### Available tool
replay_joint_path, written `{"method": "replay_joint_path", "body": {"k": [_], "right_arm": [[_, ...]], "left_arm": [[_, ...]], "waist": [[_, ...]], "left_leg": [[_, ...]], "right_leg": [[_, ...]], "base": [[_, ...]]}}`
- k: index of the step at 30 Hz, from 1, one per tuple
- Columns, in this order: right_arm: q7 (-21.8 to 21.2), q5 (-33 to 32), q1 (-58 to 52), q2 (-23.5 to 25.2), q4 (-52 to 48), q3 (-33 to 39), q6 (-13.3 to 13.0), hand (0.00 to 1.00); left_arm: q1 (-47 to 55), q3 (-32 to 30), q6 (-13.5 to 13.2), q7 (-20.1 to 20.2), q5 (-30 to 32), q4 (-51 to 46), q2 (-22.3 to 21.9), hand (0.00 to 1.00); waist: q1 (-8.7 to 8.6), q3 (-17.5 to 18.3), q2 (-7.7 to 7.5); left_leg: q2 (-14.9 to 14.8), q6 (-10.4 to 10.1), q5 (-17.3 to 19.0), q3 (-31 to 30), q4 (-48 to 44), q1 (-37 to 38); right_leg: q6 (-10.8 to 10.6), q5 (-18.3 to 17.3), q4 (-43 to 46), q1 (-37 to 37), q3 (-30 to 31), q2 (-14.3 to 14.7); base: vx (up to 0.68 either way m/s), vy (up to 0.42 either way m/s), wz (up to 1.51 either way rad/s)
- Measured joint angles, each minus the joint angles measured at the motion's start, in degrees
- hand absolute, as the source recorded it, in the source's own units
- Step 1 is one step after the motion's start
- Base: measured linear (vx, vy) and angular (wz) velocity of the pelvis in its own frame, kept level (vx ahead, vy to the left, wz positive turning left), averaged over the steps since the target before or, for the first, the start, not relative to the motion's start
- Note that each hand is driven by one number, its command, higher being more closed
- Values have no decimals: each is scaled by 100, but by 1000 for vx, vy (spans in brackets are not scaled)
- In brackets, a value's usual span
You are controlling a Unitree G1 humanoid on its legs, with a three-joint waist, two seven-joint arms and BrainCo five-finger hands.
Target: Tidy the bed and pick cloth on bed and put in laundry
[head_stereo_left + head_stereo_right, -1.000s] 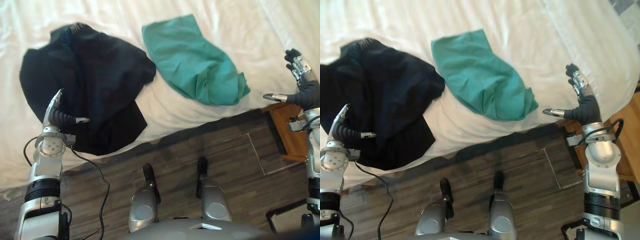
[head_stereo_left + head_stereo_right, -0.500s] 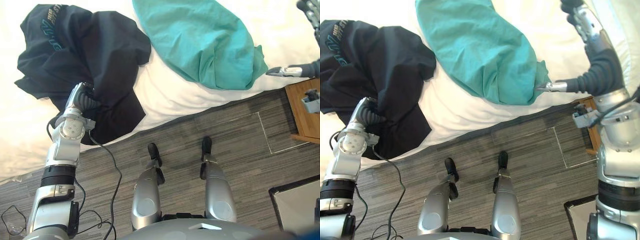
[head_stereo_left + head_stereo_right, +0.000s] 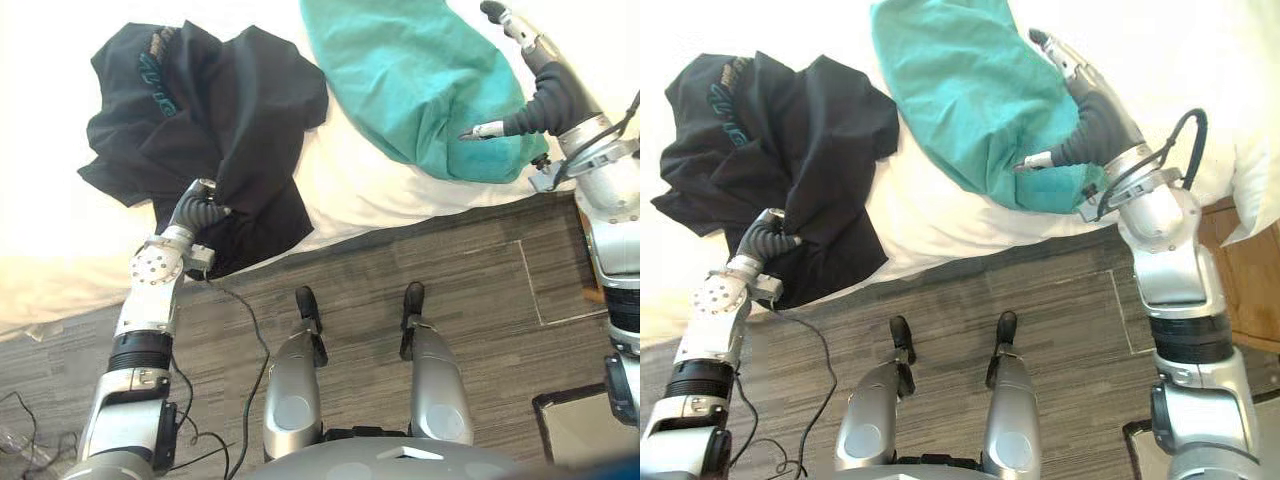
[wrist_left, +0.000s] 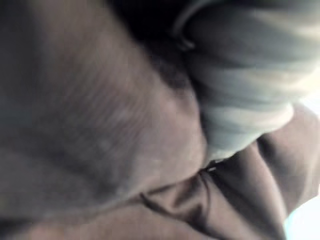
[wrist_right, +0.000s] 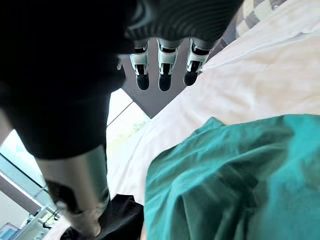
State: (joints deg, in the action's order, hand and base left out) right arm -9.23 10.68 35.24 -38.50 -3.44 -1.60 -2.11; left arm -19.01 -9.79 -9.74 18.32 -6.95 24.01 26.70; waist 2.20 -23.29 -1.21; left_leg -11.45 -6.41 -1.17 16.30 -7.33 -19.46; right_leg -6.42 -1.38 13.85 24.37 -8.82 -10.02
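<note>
On the bed (image 3: 350,192), black cloth (image 3: 235,100) at ten o'clock is pinched in our left hand (image 3: 196,212); we can see its closed grip. Our right hand (image 3: 546,98) hovers straight-fingered over teal cloth (image 3: 415,75) at one.

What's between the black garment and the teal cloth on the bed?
Only bare white sheet, a wedge widening toward the bed's near edge between black garment and teal cloth, seen in both eye views.

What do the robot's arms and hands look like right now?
The left arm and right arm are silver-grey tubes with black bands. The left robot hand and right robot hand each wear a dark ribbed cover; the right one's silver fingers end in dark tips.
</note>
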Motion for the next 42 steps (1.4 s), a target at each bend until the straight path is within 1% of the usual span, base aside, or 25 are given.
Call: {"method": "replay_joint_path", "body": {"k": [2,4,5,6,8,10,12,15,16,18,20,21,25,27,30,32,33,34,35,36,37,38,39,41,42], "right_arm": [[204,189,172,207,610,-87,181,0],[326,202,302,316,995,-170,243,0],[466,204,452,454,1369,-198,315,0],[537,204,551,525,1585,-235,349,0],[708,229,708,639,1975,-325,409,0],[777,319,785,706,2265,-359,477,0],[804,423,825,736,2631,-365,590,0],[859,431,1092,906,2963,-353,743,0],[853,435,1152,907,3023,-346,762,100],[767,603,1262,933,3246,-336,797,100],[617,888,1352,1136,3670,-191,815,100],[608,936,1382,1168,3738,-124,817,100],[565,840,1425,1325,4248,-43,814,100],[549,636,1307,1417,4415,98,779,100],[549,-289,701,1813,4549,404,329,100],[544,-978,-4,2337,4578,600,-232,100],[544,-1121,-203,2478,4574,633,-371,100],[543,-1164,-515,2691,4577,677,-520,100],[518,-1156,-988,2930,4607,668,-681,100],[471,-1152,-1529,3104,4716,635,-849,100],[444,-1152,-1757,3193,4782,625,-931,100],[411,-1145,-2169,3320,4915,581,-1080,100],[342,-1169,-2751,3510,5077,514,-1269,100],[170,-1360,-3326,3661,5148,355,-1447,100],[-38,-1619,-3653,3748,5160,280,-1566,100]], "left_arm": [[-213,-51,1,180,-279,0,-98,100],[-335,-47,1,201,-398,0,-186,100],[-489,-43,2,255,-602,11,-267,100],[-565,-42,2,277,-657,11,-300,100],[-734,-28,2,256,-852,31,-390,100],[-924,30,2,211,-984,44,-490,100],[-1246,141,2,153,-1175,98,-644,100],[-1550,143,8,153,-1457,98,-671,100],[-1597,142,17,149,-1491,98,-678,100],[-1701,142,48,112,-1494,100,-712,100],[-1815,142,102,-5,-1494,126,-780,100],[-1848,142,115,-18,-1492,134,-799,100],[-1927,194,209,-64,-1490,287,-832,100],[-1939,200,218,-6,-1490,471,-917,100],[-1747,201,299,0,-1484,705,-1115,100],[-1316,204,373,-104,-1482,730,-1218,100],[-1201,211,388,-130,-1481,756,-1254,100],[-1008,297,405,-264,-1471,791,-1286,100],[-730,490,450,-512,-1369,844,-1305,100],[-465,685,555,-729,-1347,962,-1376,100],[-324,722,587,-812,-1302,1051,-1460,100],[-79,758,593,-954,-1225,1212,-1603,100],[275,779,588,-1100,-1174,1473,-1788,100],[728,871,533,-1301,-1173,1757,-1994,100],[1035,940,512,-1413,-1225,1890,-2101,100]], "waist": [[70,77,-188],[147,125,-297],[202,142,-361],[217,139,-404],[228,138,-465],[264,138,-472],[373,145,-503],[379,147,-562],[381,146,-566],[403,149,-614],[471,212,-733],[477,213,-746],[499,334,-927],[500,350,-946],[528,376,-971],[523,406,-1010],[518,406,-1007],[517,409,-999],[510,430,-955],[476,522,-872],[454,596,-821],[404,737,-738],[262,910,-573],[97,1062,-384],[18,1206,-287]], "left_leg": [[-81,-35,-47,-235,-68,-194],[-128,-53,-59,-351,-124,-311],[-156,-64,-68,-480,-192,-431],[-161,-65,-86,-547,-215,-495],[-160,-56,-107,-682,-280,-646],[-166,-41,-134,-782,-319,-810],[-176,-26,-167,-896,-392,-1081],[-192,-39,-301,-1015,-387,-1387],[-201,-36,-334,-1043,-386,-1433],[-246,-41,-386,-1081,-388,-1485],[-291,-43,-376,-1120,-429,-1566],[-304,-46,-378,-1144,-443,-1584],[-354,-67,-407,-1256,-489,-1554],[-359,-83,-404,-1284,-491,-1429],[-365,-115,-319,-1220,-467,-1012],[-311,-122,-282,-1018,-246,-451],[-290,-126,-286,-965,-151,-282],[-250,-132,-303,-872,4,-2],[-196,-133,-334,-766,237,378],[-121,-132,-367,-734,417,655],[-69,-124,-374,-729,496,754],[11,-110,-384,-722,615,869],[149,-87,-398,-715,781,1053],[299,-47,-414,-689,987,1321],[391,-22,-430,-693,1149,1521]], "right_leg": [[15,11,-45,-3,-159,77],[50,39,-107,-11,-247,125],[82,127,-211,-40,-349,185],[81,158,-258,-53,-401,200],[102,227,-395,-81,-495,223],[89,347,-539,-77,-585,251],[92,414,-601,63,-627,264],[140,463,-601,298,-707,289],[147,469,-601,325,-729,300],[160,478,-590,352,-779,338],[196,452,-533,415,-821,383],[214,434,-504,417,-865,381],[308,312,-328,357,-992,385],[319,283,-336,195,-1042,389],[306,259,-466,-247,-1026,394],[288,262,-665,-671,-901,391],[275,264,-726,-800,-882,389],[247,264,-809,-996,-821,377],[216,257,-916,-1269,-744,351],[176,232,-972,-1470,-743,302],[150,213,-987,-1533,-749,270],[98,176,-991,-1589,-749,196],[22,122,-996,-1702,-754,80],[-65,63,-999,-1881,-755,-53],[-127,22,-1008,-2008,-762,-133]], "base": [[2,-43,34],[15,-22,28],[11,1,29],[3,10,30],[-20,18,27],[-48,26,23],[-86,30,18],[-91,-1,13],[-86,-20,13],[-73,-26,3],[-68,-30,-2],[-45,-36,13],[-9,-44,12],[35,-53,11],[80,-39,-3],[91,-11,-23],[119,-12,-25],[136,-11,-23],[162,-12,-18],[148,1,-8],[117,9,2],[196,43,8],[167,54,8],[168,63,7],[136,53,6]]}}
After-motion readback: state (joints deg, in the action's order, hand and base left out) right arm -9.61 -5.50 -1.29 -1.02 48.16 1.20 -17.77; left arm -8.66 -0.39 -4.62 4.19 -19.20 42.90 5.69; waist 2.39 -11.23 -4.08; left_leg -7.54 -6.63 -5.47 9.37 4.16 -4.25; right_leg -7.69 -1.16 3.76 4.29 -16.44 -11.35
